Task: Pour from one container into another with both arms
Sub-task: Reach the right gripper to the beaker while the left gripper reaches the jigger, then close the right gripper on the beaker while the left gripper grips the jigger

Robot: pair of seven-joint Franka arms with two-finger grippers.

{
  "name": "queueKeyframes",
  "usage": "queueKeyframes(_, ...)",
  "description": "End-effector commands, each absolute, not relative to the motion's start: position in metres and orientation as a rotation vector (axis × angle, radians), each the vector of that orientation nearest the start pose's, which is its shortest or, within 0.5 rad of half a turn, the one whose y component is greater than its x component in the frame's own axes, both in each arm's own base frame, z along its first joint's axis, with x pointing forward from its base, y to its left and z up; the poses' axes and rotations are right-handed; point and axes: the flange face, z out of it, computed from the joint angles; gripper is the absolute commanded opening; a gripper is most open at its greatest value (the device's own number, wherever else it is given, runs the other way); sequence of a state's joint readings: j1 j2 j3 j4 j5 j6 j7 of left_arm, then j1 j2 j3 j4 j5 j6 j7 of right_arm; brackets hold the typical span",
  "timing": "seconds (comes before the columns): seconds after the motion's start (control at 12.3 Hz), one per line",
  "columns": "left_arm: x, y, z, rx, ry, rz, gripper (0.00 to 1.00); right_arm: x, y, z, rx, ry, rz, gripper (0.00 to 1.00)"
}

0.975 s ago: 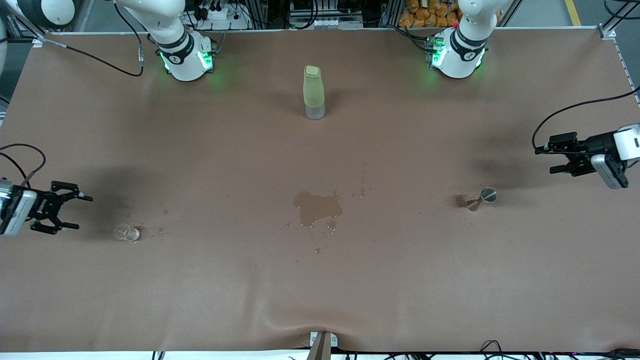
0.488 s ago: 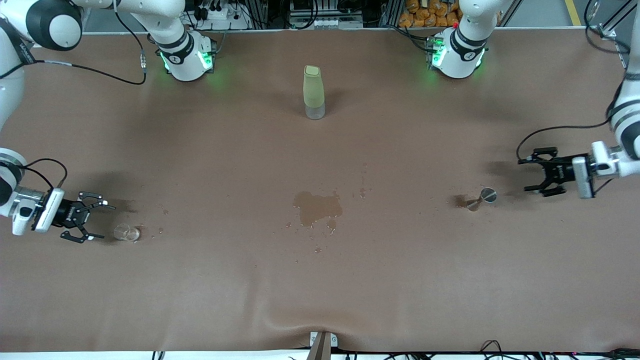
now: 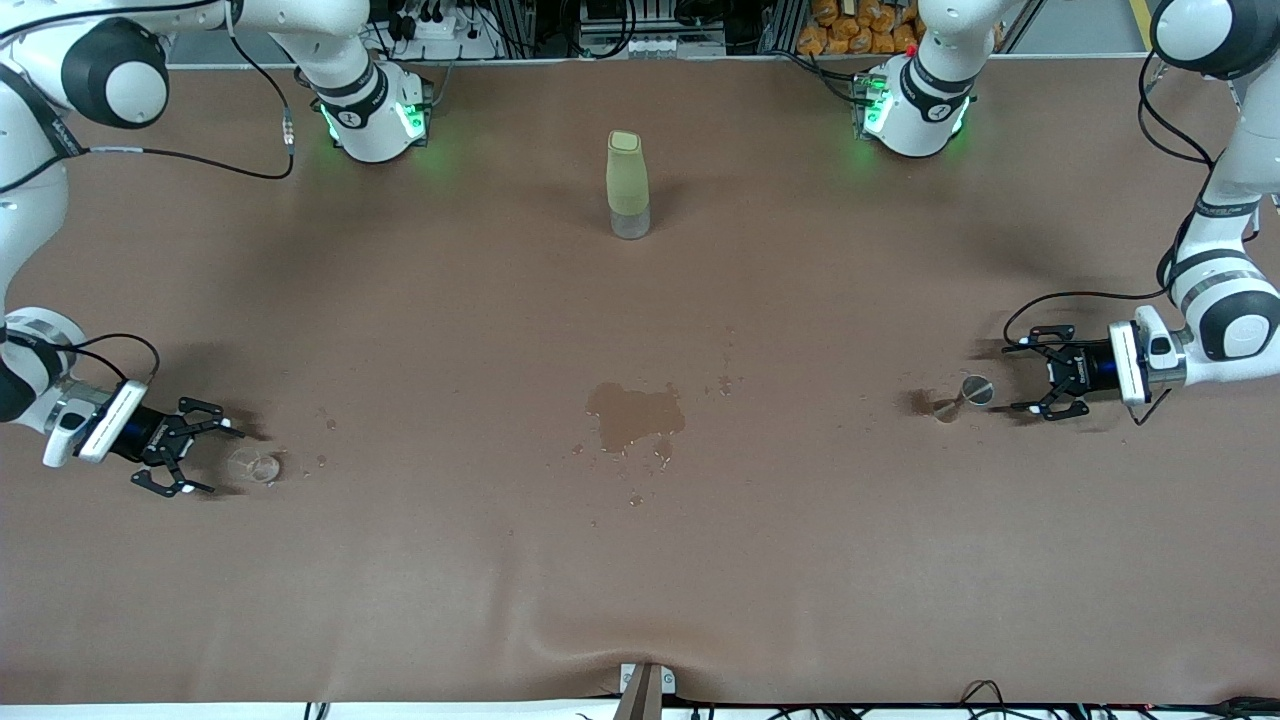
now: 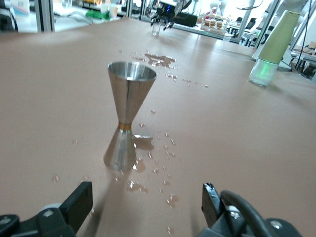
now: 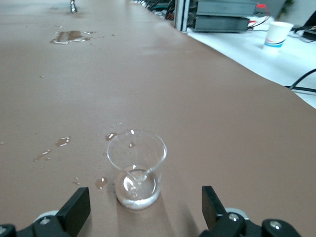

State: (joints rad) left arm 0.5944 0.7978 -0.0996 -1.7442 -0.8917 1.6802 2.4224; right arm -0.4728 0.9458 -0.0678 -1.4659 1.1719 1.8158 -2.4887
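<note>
Two white robot arms reach low over a brown table, each toward a small vessel. The right gripper (image 3: 200, 460) sits low at the right arm's end of the table, fingers spread wide, just beside a tiny clear glass measuring cup (image 3: 256, 465) that stands upright ahead of its open fingertips, not touched. In the right wrist view the measuring cup (image 5: 136, 168) stands between and ahead of the two black fingers (image 5: 75, 209), with a little liquid at its bottom and droplets on the cloth around it. The left gripper (image 3: 1030, 372) sits low at the left arm's end, fingers likewise spread, just beside a shiny steel jigger (image 3: 962, 396) standing upright ahead of its fingertips, apart from them. A wet puddle (image 3: 634, 413) lies mid-table, well apart from both grippers. A tall pale-green bottle (image 3: 627, 184) stands upright between the arm bases
</note>
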Motion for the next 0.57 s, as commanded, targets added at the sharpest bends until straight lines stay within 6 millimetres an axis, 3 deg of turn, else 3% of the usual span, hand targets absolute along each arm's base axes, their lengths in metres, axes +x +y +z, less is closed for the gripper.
queueKeyframes(0.0,0.554,0.195,0.109,1.469,-1.417,1.096,0.90,0.623,-0.272,0.093,-1.837,-1.307,-1.272,1.00)
queueKeyframes(0.08,0.553,0.189,0.100,1.414,-1.434,1.182,0.83,0.622,-0.269,0.084,-1.838,-1.277,-1.281,1.00)
queueKeyframes(0.24,0.548,0.184,0.085,1.383,-1.418,1.223,0.80,0.624,-0.260,0.075,-1.832,-1.238,-1.302,1.00)
queueKeyframes(0.41,0.552,0.179,0.087,1.354,-1.447,1.253,0.66,0.628,-0.250,0.072,-1.823,-1.219,-1.318,1.00)
queueKeyframes(0.49,0.556,0.176,0.089,1.354,-1.432,1.277,0.66,0.631,-0.245,0.072,-1.819,-1.211,-1.325,1.00)
